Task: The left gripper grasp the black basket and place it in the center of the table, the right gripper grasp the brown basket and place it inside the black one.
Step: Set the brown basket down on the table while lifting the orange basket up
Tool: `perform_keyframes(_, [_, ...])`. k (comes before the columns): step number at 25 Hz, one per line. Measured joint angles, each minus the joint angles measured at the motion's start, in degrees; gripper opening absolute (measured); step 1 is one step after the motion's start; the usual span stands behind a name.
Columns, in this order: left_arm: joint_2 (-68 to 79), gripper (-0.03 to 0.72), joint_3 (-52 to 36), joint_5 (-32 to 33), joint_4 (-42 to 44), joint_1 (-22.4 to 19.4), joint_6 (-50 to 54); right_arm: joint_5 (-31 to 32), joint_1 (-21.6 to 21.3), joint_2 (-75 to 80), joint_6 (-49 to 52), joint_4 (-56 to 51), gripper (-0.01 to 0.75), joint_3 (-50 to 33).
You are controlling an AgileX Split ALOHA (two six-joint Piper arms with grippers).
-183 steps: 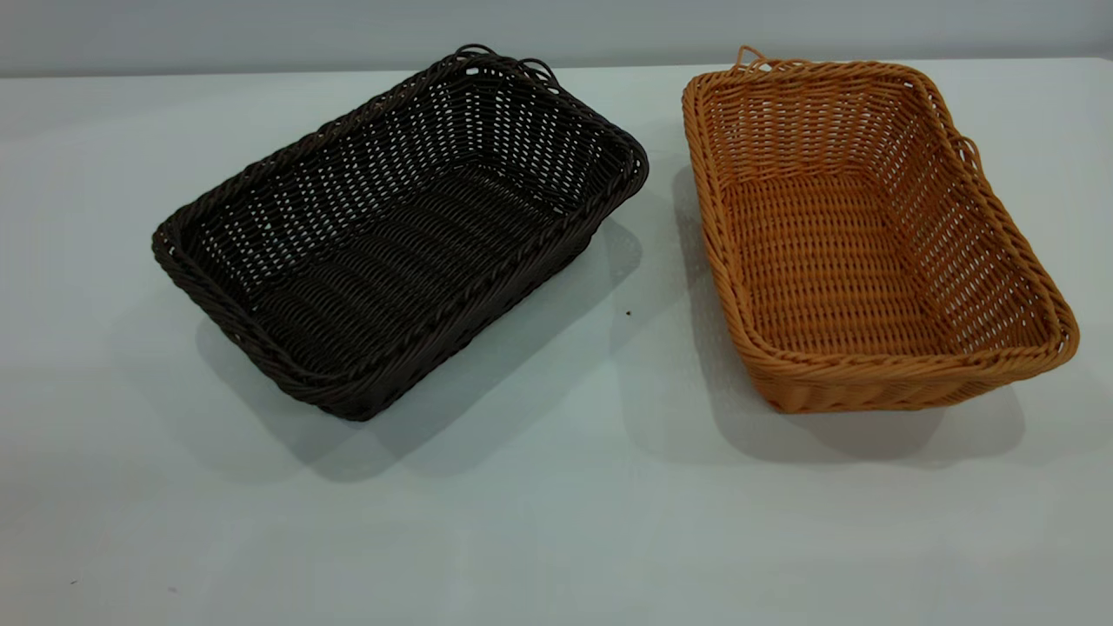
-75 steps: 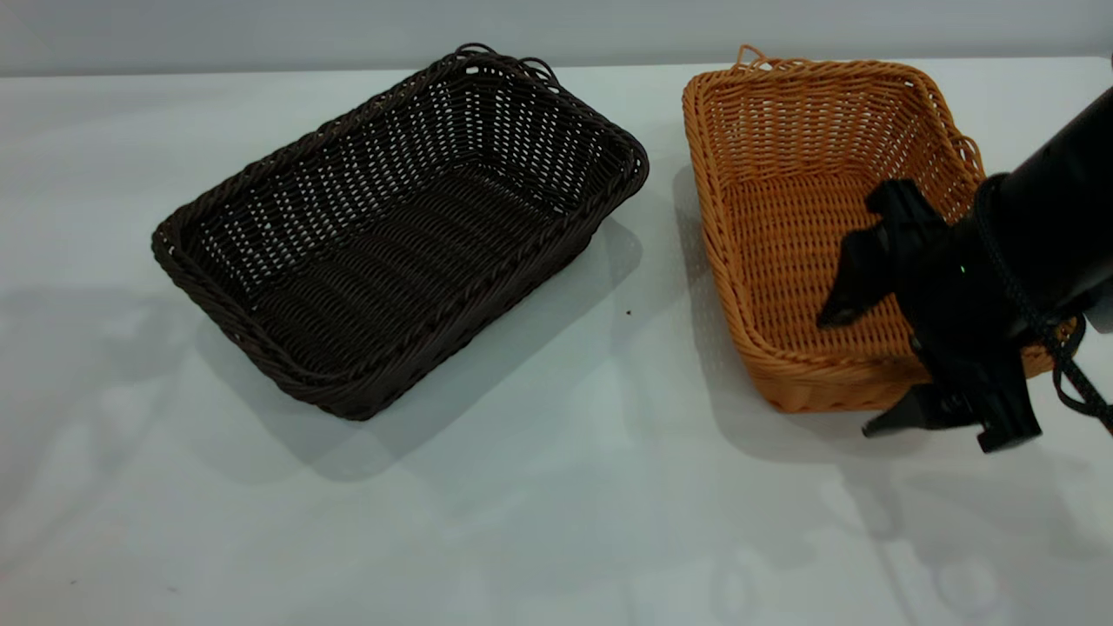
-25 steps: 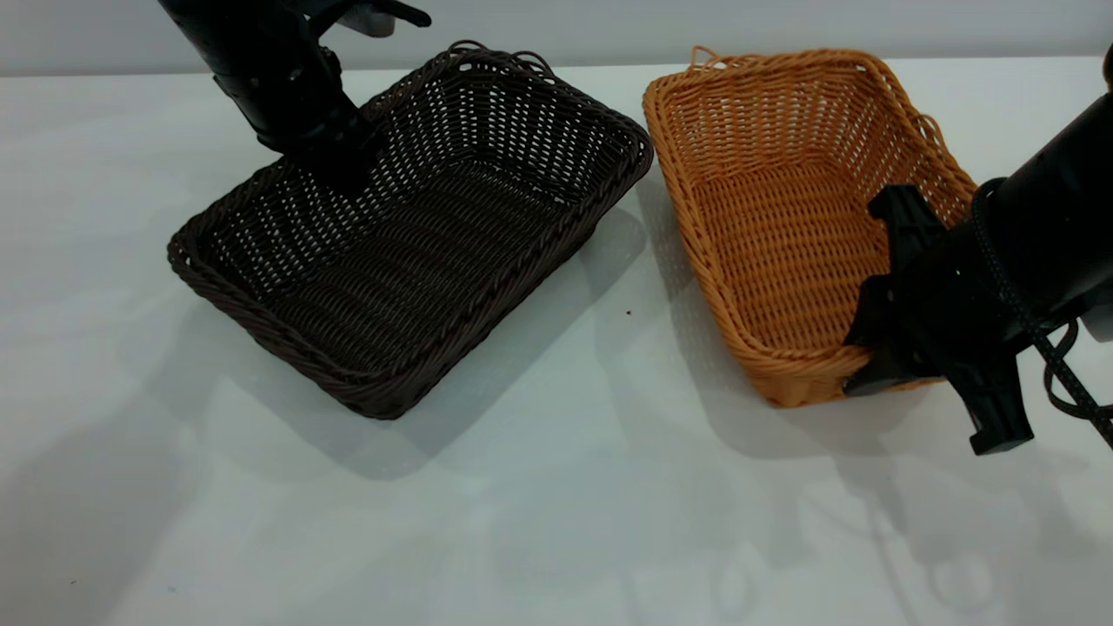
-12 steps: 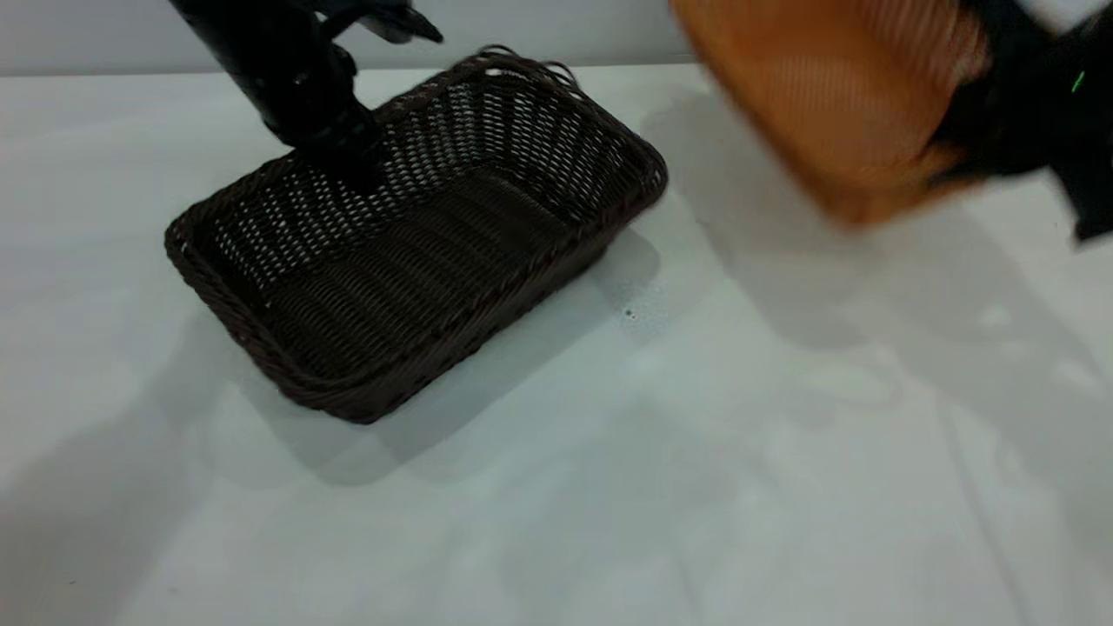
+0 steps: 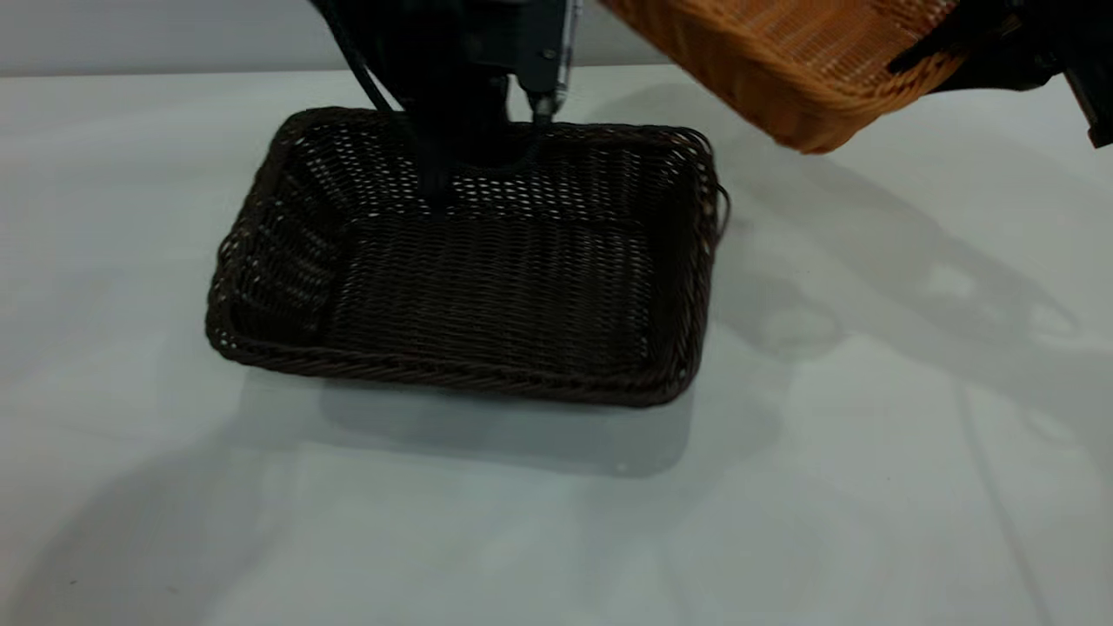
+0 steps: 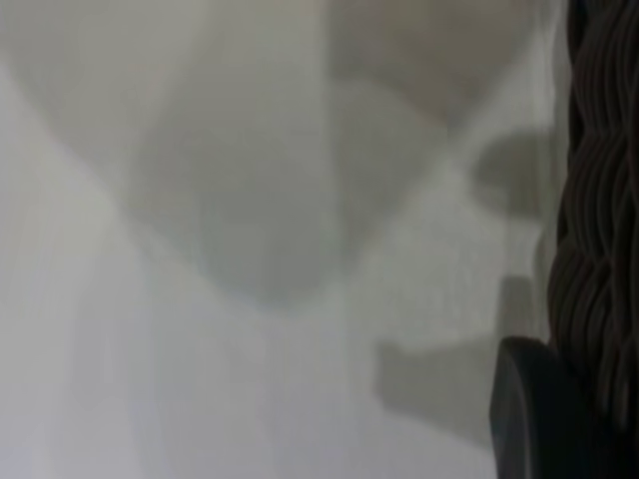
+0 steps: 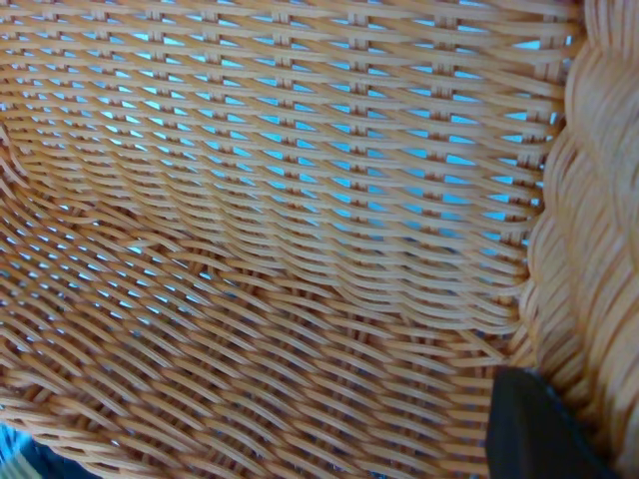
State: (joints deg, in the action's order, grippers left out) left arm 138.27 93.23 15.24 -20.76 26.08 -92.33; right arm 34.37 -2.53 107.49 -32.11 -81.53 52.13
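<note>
The black basket point(image 5: 487, 287) rests flat near the middle of the table point(image 5: 869, 487), its long sides square to the table's front edge. My left gripper point(image 5: 474, 156) comes down from above and is shut on the basket's far rim. In the left wrist view the braided dark rim point(image 6: 599, 200) lies against one finger point(image 6: 529, 419). The brown basket point(image 5: 783, 61) hangs tilted in the air at the upper right, beyond the black basket's right end. My right gripper point(image 5: 939, 48) is shut on its rim. The right wrist view is filled with its orange weave point(image 7: 280, 249), with one finger point(image 7: 534, 429) by the rim.
Bare tabletop surrounds the black basket in front and on both sides. The arms' shadows fall across both halves of the table. A pale wall point(image 5: 174, 35) runs behind the table's far edge.
The left gripper has dragged and turned the black basket toward the middle, now squared to the table. The right gripper has carried the brown basket higher, clear of the table.
</note>
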Motion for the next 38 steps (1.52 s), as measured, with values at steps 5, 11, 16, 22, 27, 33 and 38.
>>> perform_keyframes(5, [0.0,0.078,0.0,0.5,-3.9,1.5,-3.2,0.5,-1.0,0.0,-0.1,0.7,0.064,0.0])
perform_keyframes(11, [0.0,0.078,0.0,2.2,-6.8,1.7,-3.8,2.4,-4.0,0.0,-0.3,0.8,0.064,0.0])
perform_keyframes(16, [0.0,0.089,0.0,2.7,-7.3,1.7,-3.7,4.3,-4.7,0.0,-0.5,0.9,0.064,0.0])
perform_keyframes(22, [0.1,0.224,0.0,3.0,-8.9,1.7,0.1,4.7,-4.7,0.0,-0.9,1.0,0.065,0.0])
perform_keyframes(27, [0.1,0.425,0.0,3.2,-9.5,2.0,5.6,4.7,-4.8,0.0,-2.0,1.1,0.067,0.1])
perform_keyframes(33, [-2.6,0.492,-0.1,7.5,-9.3,2.0,7.0,7.4,-7.1,0.0,-2.4,4.5,0.067,5.1])
perform_keyframes(38, [-11.3,0.472,-0.1,12.9,-6.8,1.6,9.8,8.8,-9.7,0.0,3.7,12.3,0.068,10.6])
